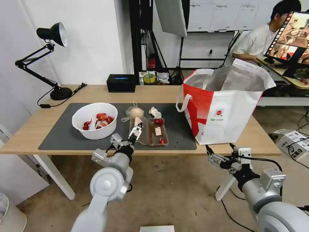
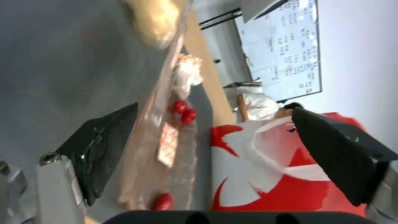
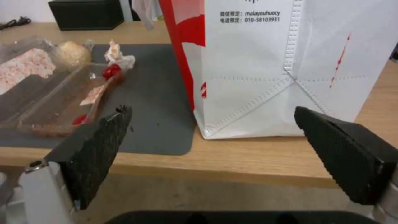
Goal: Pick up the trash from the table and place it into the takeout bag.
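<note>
**Trash on mat, bag open beside it — nothing yet lifted**

Head view. Trash lies in a row on the mat of the table: bowl with red shells to the left; knotted bag, tissue and tray in the middle. Bag, red and white, stands upright at the right end, mouth wide and foil lining showing, apparently so items can be dropped in from above. Left gripper is over the tray's near left edge, jaws apart, holding nothing; a reach for the tray seems under way. Right gripper waits above the table edge in front of the bag, open and empty.

Left wrist view. Fingers spread wide, one just beside the tray's rim; red scraps inside; the bag beyond.

Right wrist view. Fingers spread wide at the table edge, facing the bag's lower corner; tray and tissue off to one side.
</note>
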